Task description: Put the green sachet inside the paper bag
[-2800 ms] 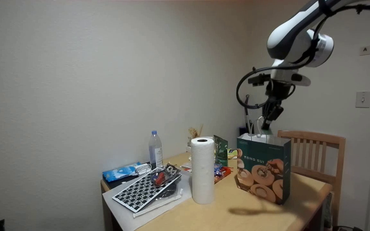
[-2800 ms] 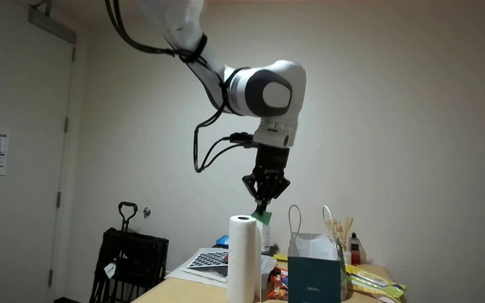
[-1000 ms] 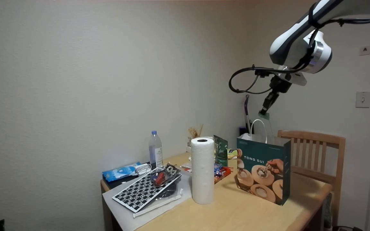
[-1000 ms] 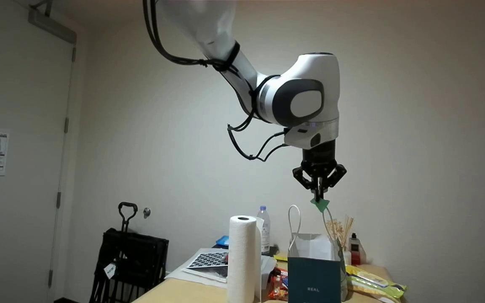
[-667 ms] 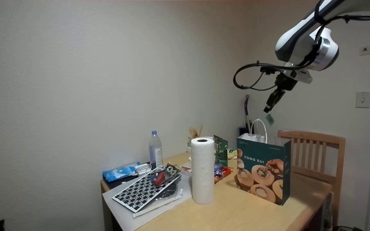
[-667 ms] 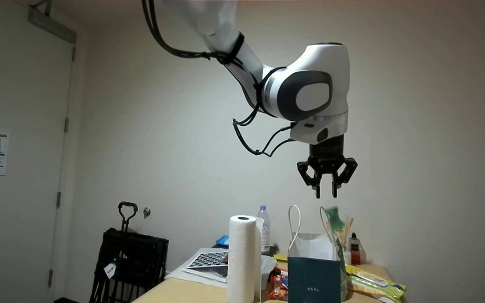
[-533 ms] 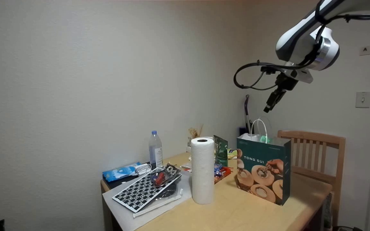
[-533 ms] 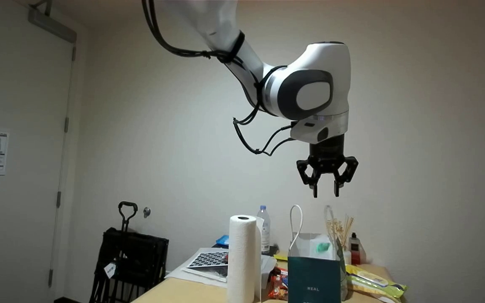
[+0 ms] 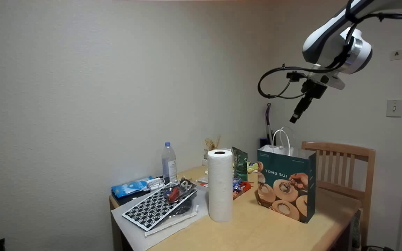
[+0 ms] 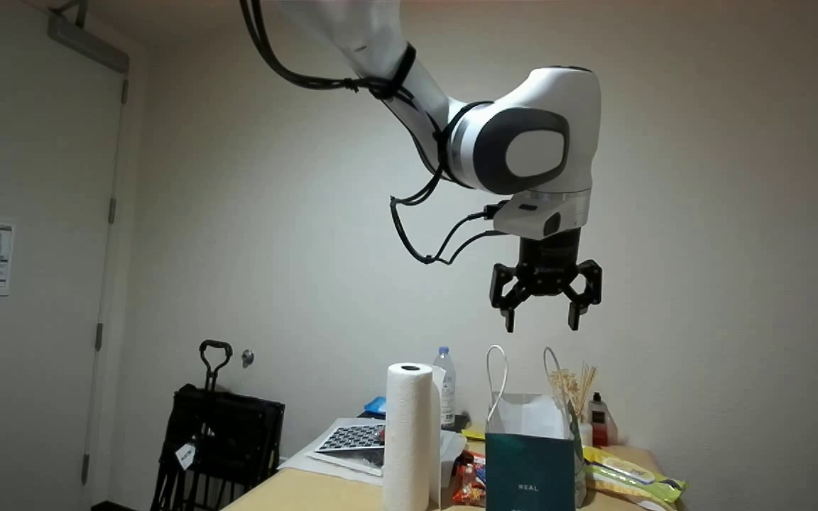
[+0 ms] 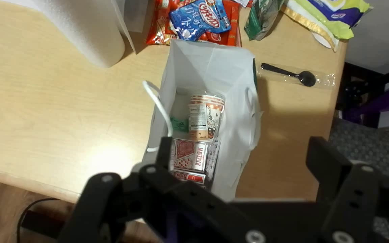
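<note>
The paper bag [image 9: 284, 184] stands upright on the table, teal-green with brown rounds; an exterior view also has its plain end [image 10: 530, 465]. Down inside, in the wrist view, the green sachet [image 11: 180, 125] lies against the bag's inner wall [image 11: 198, 60], beside a striped stack of cups and above card boxes. One bag handle passes partly in front of that area. From neither exterior camera can the sachet be seen. My gripper [image 10: 542, 329] is open above the bag, its fingers wide apart and nothing between them.
A white paper towel roll [image 9: 220, 184] stands left of the bag. Snack packets [image 11: 201, 20] lie close behind it, and a wrapped black spoon [image 11: 292, 73] rests beside it. The loop handles [image 10: 498, 376] rise toward my gripper. A wooden chair [image 9: 344, 167] stands behind the table.
My gripper carried the sachet over the bag, opened, and the sachet dropped inside. Since then the jaws have spread wider and the arm has risen slightly. The bag stays in place.
</note>
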You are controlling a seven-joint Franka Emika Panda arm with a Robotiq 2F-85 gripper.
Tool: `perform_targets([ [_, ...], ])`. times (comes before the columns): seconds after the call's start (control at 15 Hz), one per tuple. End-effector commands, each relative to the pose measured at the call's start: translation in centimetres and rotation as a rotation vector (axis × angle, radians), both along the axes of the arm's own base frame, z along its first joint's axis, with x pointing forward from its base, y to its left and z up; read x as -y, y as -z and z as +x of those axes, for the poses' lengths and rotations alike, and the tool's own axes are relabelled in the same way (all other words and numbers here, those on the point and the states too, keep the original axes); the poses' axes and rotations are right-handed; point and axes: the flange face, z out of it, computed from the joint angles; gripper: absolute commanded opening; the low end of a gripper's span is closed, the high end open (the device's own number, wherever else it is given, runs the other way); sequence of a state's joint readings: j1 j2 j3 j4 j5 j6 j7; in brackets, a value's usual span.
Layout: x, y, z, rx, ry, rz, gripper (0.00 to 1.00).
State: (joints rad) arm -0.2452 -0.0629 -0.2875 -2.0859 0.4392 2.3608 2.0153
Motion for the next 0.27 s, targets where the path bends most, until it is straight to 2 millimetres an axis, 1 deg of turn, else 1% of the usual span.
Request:
perform_targets([
  [0.0, 0.17, -0.14, -0.01, -0.002, -0.017, -0.005, 1.00],
  [0.2, 0.29, -0.20, -0.07, -0.001, -0.037, -0.014, 1.00],
])
